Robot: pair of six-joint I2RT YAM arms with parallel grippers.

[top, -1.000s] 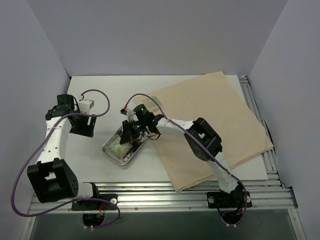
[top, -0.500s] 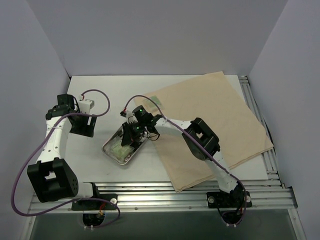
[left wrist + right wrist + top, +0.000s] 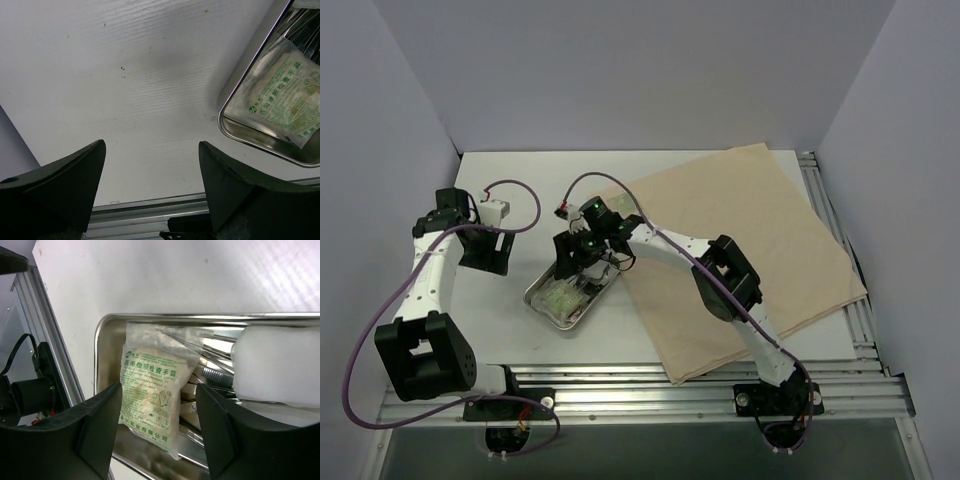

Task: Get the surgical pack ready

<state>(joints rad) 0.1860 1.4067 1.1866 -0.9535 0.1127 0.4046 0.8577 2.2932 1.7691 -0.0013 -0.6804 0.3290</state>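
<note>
White desk [image 3: 605, 345]: loaded steel tray [image 3: 105, 350] sits beside tan cloth [image 3: 760, 240], seemingly awaiting wrapping; right fingers [image 3: 95, 435] above it and left fingers [image 3: 55, 185] nearby gape open, empty.

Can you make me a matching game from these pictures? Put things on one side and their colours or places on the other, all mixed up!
Things:
1. tray
2. cloth
3. packet
4. gauze

Clues:
A. tan, spread out flat
B. shiny silver metal
C. plain white, lying in the tray
D. green writing on it, lying in the tray

Pairs: 1-B, 2-A, 3-D, 4-C
</note>
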